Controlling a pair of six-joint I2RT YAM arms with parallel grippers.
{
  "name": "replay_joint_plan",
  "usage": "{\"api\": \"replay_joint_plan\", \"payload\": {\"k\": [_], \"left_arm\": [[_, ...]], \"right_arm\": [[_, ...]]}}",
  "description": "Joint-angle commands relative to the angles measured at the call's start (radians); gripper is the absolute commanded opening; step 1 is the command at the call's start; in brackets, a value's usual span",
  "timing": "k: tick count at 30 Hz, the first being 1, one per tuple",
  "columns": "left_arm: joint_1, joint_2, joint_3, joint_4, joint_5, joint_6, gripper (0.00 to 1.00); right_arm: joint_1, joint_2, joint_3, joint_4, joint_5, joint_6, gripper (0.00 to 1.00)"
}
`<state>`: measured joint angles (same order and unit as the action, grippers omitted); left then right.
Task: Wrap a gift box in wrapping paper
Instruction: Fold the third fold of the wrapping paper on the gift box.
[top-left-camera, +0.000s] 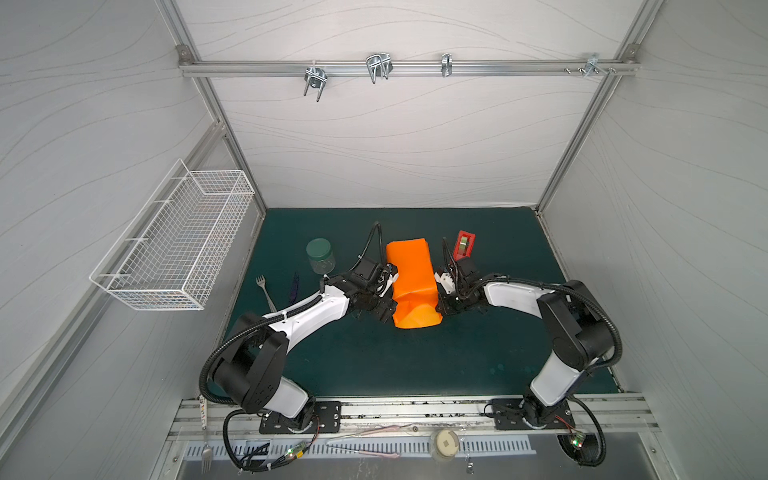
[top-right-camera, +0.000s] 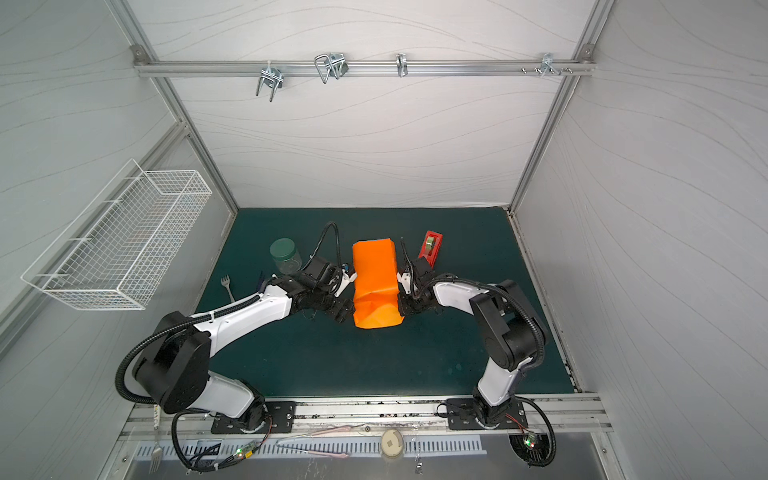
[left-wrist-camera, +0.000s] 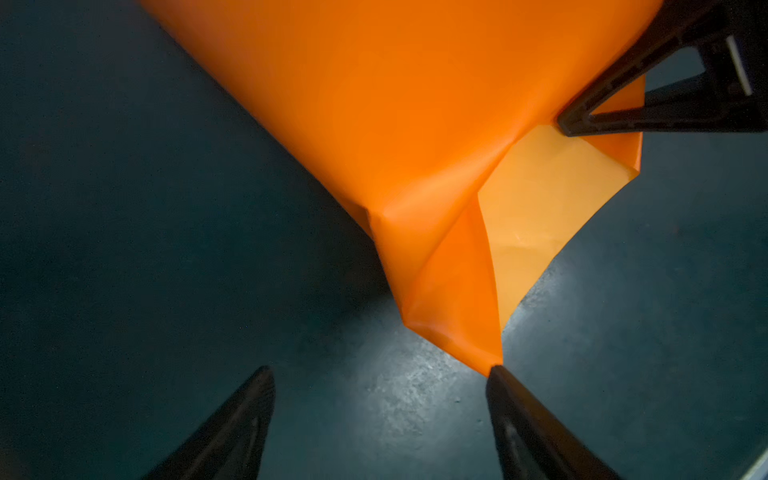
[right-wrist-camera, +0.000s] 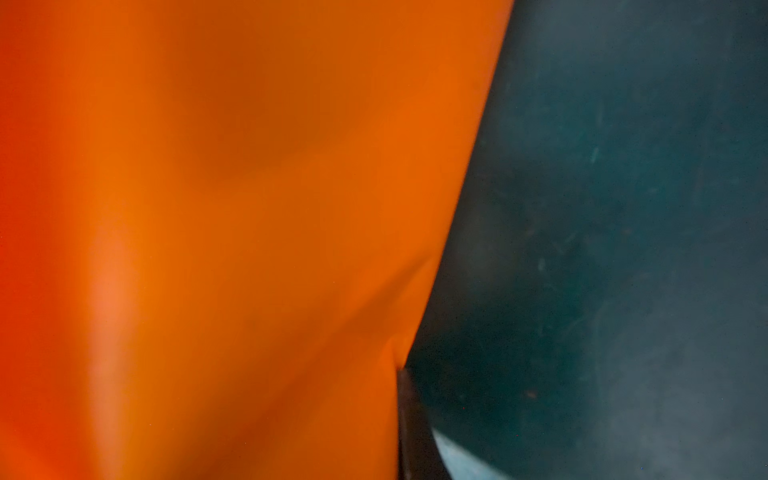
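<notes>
On my feed a dark green mat (top-left-camera: 395, 365) fills the middle of the frame. Left of centre on it stands a clear jar with a green lid (top-left-camera: 320, 256). Below-left of that lies a silver fork (top-left-camera: 265, 291), beside a thin dark blue item (top-left-camera: 294, 284) I can't identify. A red tape dispenser (top-left-camera: 465, 245) sits right of centre. A white wire basket (top-left-camera: 174, 237) hangs at left, and metal hooks (top-left-camera: 379, 66) line the upper rail.

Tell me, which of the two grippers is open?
The left gripper: its fingers stand wide apart, one tip at a corner of the wrapping paper. The right gripper has its fingers shut to a point against the paper.
</notes>
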<state>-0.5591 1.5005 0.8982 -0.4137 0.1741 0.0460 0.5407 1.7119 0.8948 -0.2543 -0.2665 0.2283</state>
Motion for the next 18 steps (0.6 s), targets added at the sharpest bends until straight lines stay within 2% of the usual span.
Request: {"api": "replay_joint_plan", "payload": {"k": [1,7,12,18], "left_arm": [[0.000,0.053,0.003,0.072,0.098,-0.141,0.79],[-0.002,0.113,0.010,0.130,0.073,-0.261,0.73],[-0.035,0.150,0.039,0.118,0.031,-0.316,0.58],[-0.061,0.198,0.077,0.116,0.006,-0.360,0.50]], "right_arm": [[-0.009,0.007,-0.001,-0.010,0.004,0.011,0.06],[-0.019,0.004,0.001,-0.011,0.003,0.010,0.06],[-0.026,-0.001,0.001,-0.009,0.002,0.010,0.06],[-0.028,0.004,0.004,-0.007,-0.006,0.011,0.06]]}}
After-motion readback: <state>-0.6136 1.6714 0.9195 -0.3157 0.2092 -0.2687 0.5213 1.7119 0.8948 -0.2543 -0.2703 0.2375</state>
